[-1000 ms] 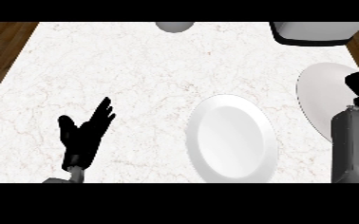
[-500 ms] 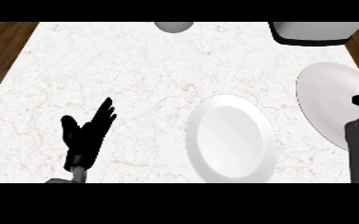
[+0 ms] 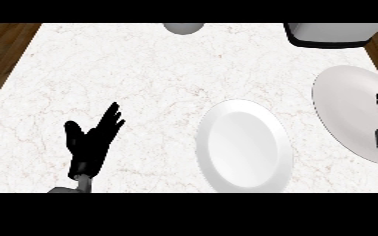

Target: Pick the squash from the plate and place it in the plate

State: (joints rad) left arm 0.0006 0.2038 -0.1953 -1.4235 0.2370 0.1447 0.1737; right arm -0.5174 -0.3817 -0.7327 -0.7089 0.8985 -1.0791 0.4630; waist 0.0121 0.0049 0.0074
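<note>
Head view shows 2 white plates: 1 [image 3: 244,152] in the middle, 1 [image 3: 343,107] at the right edge. Left hand [image 3: 90,145] rests with fingers straight and apart. A dark sliver [image 3: 376,130] at the right edge may be the right hand; its fingers cannot be told.

I saw two white plates on the marble counter: one plate [image 3: 244,152] lay bare at centre-right, the other plate [image 3: 343,105] cut by the right edge.

A white marbled tabletop [image 3: 148,80] fills the view, with brown wood floor [image 3: 15,40] showing past its left edge. At the far edge sit a grey rounded object [image 3: 183,27] (cut off) and a dark-rimmed grey container [image 3: 328,34].
</note>
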